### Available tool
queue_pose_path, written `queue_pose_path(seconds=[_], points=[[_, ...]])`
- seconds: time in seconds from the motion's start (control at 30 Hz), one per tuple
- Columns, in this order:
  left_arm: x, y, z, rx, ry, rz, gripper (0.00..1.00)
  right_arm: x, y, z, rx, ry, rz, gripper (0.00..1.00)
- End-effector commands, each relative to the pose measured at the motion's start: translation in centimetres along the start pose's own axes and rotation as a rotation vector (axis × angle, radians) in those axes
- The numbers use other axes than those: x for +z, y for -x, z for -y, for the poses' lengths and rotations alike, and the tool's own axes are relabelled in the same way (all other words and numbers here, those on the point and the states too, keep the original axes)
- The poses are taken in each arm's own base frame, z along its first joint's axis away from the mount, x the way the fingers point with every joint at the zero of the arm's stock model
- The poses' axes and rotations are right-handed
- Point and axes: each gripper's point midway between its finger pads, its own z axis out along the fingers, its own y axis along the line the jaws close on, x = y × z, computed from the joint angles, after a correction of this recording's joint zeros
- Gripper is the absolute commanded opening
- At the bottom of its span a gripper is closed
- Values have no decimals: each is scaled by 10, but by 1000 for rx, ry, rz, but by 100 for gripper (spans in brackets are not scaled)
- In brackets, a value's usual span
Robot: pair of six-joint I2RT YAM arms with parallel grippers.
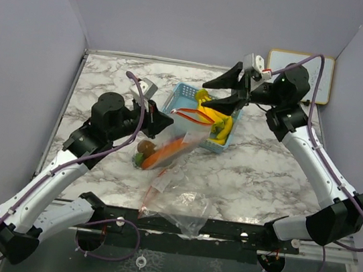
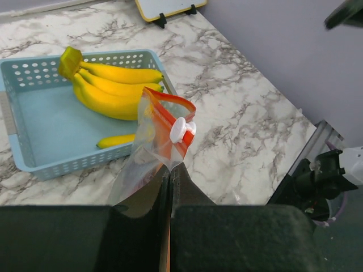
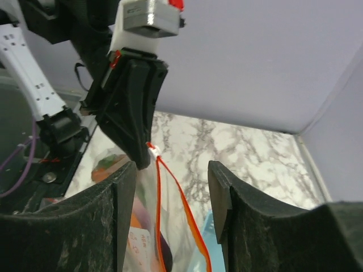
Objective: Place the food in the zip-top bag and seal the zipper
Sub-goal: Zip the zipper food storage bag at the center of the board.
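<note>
Left gripper [image 2: 170,170] is pinched tight on the zip-top bag [image 2: 150,141], its red mouth gaping just beside the blue basket [image 2: 34,113]. Carrot [image 1: 163,152] is inside the bag. Bananas [image 2: 108,90] lie in the basket, yet to go. Right gripper [image 1: 207,96] hovers over the basket, fingers apart, empty. Zipper unsealed.

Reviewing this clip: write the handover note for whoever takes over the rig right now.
Left hand: shut on the bag rim just below the slider, holding the mouth up and open.
Right hand: open and empty, over the basket, near the bag mouth.
Done: the carrot is in the bag. A brown fruit sits at the bag's side; I cannot tell whether it is inside.
Left: the bananas and a small yellow piece are in the basket. Bag them, then seal the zipper.
</note>
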Motion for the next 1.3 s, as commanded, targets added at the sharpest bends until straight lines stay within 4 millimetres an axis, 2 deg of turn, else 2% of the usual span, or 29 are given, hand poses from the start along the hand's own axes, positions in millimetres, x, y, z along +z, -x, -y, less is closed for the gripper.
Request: queue_pose_path(seconds=[0.0, 0.13, 0.3, 0.67, 0.93, 1.13, 1.27], points=[[-10, 40, 33, -2, -138, 147, 0, 2, -11, -31, 34, 158, 28, 50], [-8, 36, 33, -21, -147, 151, 0, 7, -37, -43, 95, 201, 7, 46], [-2, 27, 33, -39, -166, 129, 0, 12, -49, -50, 134, 247, 19, 46], [6, 25, 35, -35, -194, 110, 0, 37, -80, -42, 224, 311, 18, 45], [6, 24, 37, -34, -206, 89, 0, 41, -89, -28, 208, 230, 9, 44], [3, 24, 36, -23, -190, 85, 0, 43, -82, -14, 157, 155, 3, 49], [3, 22, 36, -28, -192, 81, 0, 43, -84, -14, 155, 156, 2, 52]])
